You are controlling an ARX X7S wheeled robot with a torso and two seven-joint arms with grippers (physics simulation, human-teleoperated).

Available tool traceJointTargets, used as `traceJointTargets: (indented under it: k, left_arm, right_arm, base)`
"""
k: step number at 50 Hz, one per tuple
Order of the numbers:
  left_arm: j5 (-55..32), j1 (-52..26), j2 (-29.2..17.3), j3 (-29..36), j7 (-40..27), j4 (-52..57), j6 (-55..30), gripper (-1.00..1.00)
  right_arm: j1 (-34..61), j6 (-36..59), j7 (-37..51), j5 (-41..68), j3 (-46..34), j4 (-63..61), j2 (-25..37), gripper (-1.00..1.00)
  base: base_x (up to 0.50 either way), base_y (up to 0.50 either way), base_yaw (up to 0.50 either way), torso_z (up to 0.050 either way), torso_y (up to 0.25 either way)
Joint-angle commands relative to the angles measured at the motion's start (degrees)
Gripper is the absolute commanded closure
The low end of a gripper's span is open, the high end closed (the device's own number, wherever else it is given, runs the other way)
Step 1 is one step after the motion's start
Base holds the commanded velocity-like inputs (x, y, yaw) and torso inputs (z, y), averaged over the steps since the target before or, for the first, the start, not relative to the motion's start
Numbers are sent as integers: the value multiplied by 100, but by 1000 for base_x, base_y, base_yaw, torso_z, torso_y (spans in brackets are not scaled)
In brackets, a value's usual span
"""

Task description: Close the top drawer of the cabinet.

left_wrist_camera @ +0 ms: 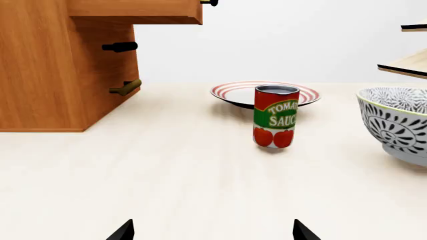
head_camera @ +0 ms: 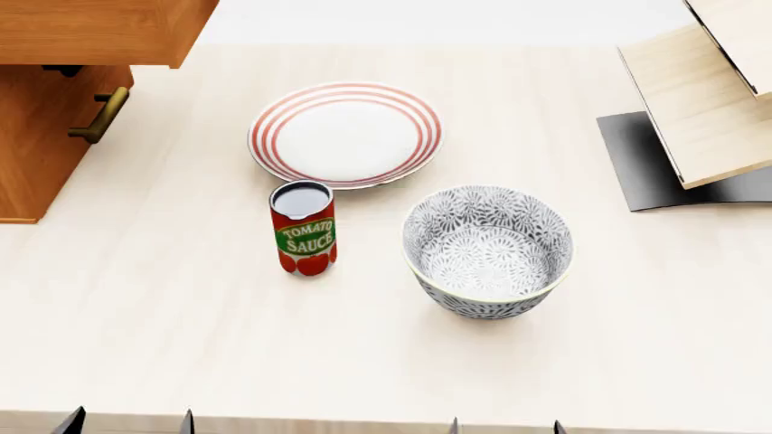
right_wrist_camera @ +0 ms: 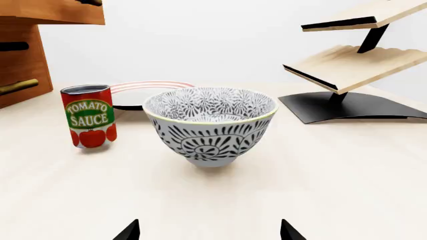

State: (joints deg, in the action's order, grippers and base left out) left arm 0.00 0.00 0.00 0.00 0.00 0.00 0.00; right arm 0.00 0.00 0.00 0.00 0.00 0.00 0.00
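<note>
Our two grippers sit low at the near table edge — the left gripper [left_wrist_camera: 212, 231] and the right gripper [right_wrist_camera: 209, 231] both show only dark fingertips set wide apart, holding nothing. The top drawer [head_camera: 103, 32] juts out from the cabinet [head_camera: 36, 154] at the far left of the table, overhanging the lower drawer's brass handle [head_camera: 101, 116].

We judge the main risk to lie on the path there: a low sweep of the left arm could clip the tomato sauce can [head_camera: 304, 228], a tall, narrow, smooth cylinder that would tip or roll easily. The striped plate [head_camera: 346, 134] is flat and shallow, likely to skid, and the patterned bowl [head_camera: 487, 250] looks glazed and heavy. A push off-centre on the drawer's smooth wooden front might skew it — or shove the whole cabinet.
</note>
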Motion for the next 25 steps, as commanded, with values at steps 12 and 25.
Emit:
traceJointTargets:
  k: [12, 25]
  left_arm:
    - [-279, -24, -294, 349, -364, -35, 36, -100]
    - [-660, -145, -649, 319, -610, 2488, -2531, -100]
  right_arm:
    - [20, 12, 328, 246, -303, -7, 256, -100]
    - [127, 1929, 525, 724, -228, -1940, 558, -100]
  base:
    - [0, 0, 0, 0, 0]
    - [0, 0, 0, 0, 0]
